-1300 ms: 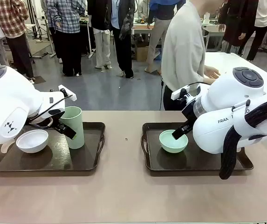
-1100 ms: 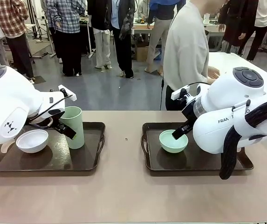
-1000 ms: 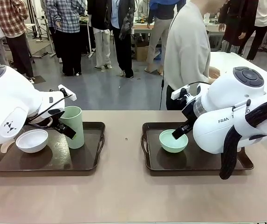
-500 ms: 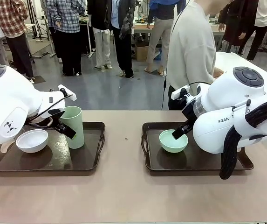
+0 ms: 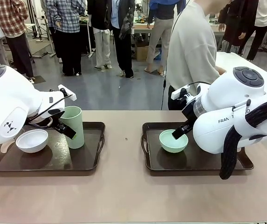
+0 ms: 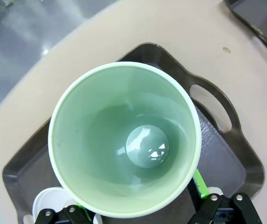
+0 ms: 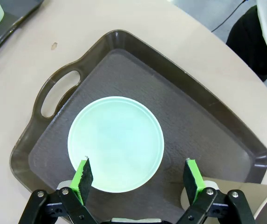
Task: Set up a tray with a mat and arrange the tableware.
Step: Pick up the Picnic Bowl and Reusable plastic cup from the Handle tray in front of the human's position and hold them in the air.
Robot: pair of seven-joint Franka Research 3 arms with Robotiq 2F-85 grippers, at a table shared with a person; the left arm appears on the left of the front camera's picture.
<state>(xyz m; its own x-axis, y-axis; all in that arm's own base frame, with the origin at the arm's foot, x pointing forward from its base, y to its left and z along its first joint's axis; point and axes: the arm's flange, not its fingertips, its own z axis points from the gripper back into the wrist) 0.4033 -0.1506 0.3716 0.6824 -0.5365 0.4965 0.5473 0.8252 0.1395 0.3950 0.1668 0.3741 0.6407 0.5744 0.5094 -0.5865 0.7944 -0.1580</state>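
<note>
**While the cup is between the open left fingers, lift them away cleanly first**

Since your left gripper [image 6: 138, 200] is open around the pale green cup [image 5: 73, 122], with a green pad on either side, that cup looks like the step in hand. It stands upright on the left tray [image 5: 93, 158], toward the end nearest the table's middle. It is just beside the white bowl [image 5: 32, 140] but apart from it.

From the front view, its base is on the tray floor. Keep the fingers wide open so neither pad drags the wall. Lift straight up along the cup's axis. The cup is tall and narrow at the foot, so a sideways pull would likely topple it toward the bowl.

Your right gripper [image 7: 137, 176] is spread wide and holds nothing. It hovers over the near edge of the mint bowl [image 7: 116, 140], which sits flat on the right tray [image 7: 208, 135]. One pad hangs over the bowl's rim, so raise that arm vertically before swinging away. Mind the person [image 5: 189, 51] standing close behind that tray.
</note>
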